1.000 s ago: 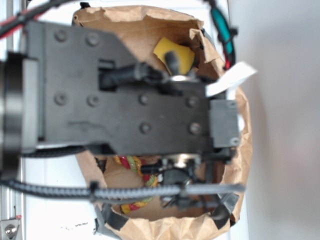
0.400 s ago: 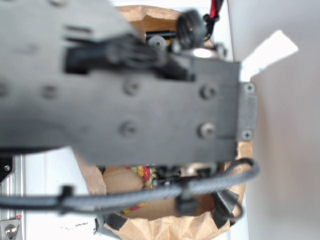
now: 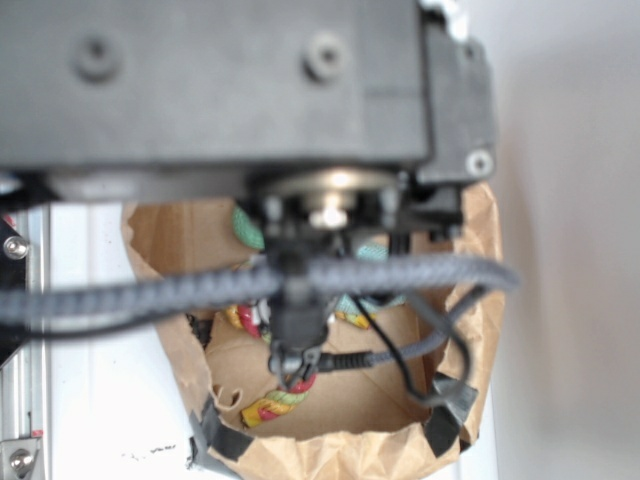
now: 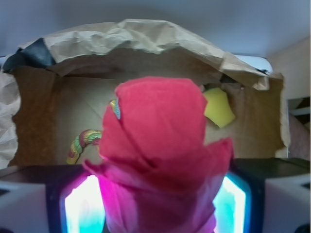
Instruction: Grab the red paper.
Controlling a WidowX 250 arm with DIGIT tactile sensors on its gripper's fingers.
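Note:
In the wrist view the red paper [image 4: 158, 141] is a crumpled bright red wad filling the middle, pinched between my two glowing fingers [image 4: 82, 206]. My gripper [image 4: 158, 208] is shut on it and holds it above the brown paper bag [image 4: 146, 36]. In the exterior view my arm [image 3: 220, 80] covers the top half and hides both the gripper and the red paper; only the bag [image 3: 480, 300] and the cables show below.
Inside the bag lie a red-yellow-green rope toy [image 4: 80, 143], which also shows in the exterior view [image 3: 275, 400], and a yellow piece [image 4: 218, 107]. A thick grey cable [image 3: 400, 275] crosses the exterior view. A grey wall stands at the right.
My arm has risen toward the exterior camera and now fills the top of that view; more of the bag's floor and the rope toy show beneath it.

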